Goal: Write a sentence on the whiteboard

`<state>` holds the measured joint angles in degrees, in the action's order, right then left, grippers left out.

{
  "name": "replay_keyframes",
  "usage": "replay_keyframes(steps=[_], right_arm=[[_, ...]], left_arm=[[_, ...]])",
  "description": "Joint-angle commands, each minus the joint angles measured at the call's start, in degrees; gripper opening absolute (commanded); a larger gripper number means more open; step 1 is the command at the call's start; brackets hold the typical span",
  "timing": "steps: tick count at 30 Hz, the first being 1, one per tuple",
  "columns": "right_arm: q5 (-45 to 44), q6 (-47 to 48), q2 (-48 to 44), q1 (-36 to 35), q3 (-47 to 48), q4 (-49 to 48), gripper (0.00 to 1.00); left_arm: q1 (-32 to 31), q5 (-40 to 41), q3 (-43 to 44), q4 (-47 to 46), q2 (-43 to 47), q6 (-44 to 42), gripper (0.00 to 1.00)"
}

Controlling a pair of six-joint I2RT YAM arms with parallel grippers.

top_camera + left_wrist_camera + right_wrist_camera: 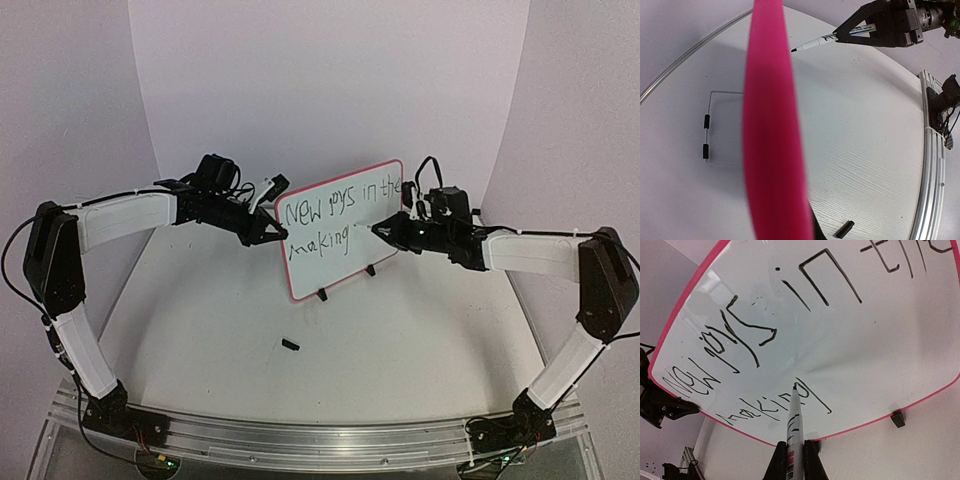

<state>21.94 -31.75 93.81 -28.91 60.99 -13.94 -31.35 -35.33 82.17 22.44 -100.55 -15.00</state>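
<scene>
Bearing one two-row sentence point(335, 208), one whiteboard point(345, 264) faces one marker point(792, 426).

1. The whiteboard point(350, 262) stands upright on its feet point(322, 295) at the middle of the table point(200, 340), between my two arms, its face turned toward the near side.
2. The sentence point(335, 215) sits on that face in two rows, the lower row in the left half.
3. My left gripper point(282, 234) clamps the board's left edge.
4. My right gripper point(795, 450) is right of the board and holds the marker pen point(791, 422), which points left at the face, its tip at the right end of the lower row.
5. A small loose piece point(290, 345) lies on the table, on the near side of the board.
</scene>
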Motion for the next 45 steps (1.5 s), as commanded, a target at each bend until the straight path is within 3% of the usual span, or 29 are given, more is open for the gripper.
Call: replay_keyframes(steps=[1, 33, 45], right_arm=[[-3.33, -0.07, 1.34, 0.25, -0.25, -0.97, 0.0], [-3.91, 0.6, 7.97, 0.28, 3.87, 0.23, 0.0], [-5.04, 0.47, 2.69, 0.29, 0.47, 0.26, 0.0]], left_arm=[[-2.04, -3.08, -0.26, 8.15, -1.61, -0.17, 0.0], [-2.04, -3.09, -0.17, 8.13, -2.14, -0.21, 0.0], [-2.04, -2.96, -0.18, 8.06, -2.19, -0.13, 0.0]])
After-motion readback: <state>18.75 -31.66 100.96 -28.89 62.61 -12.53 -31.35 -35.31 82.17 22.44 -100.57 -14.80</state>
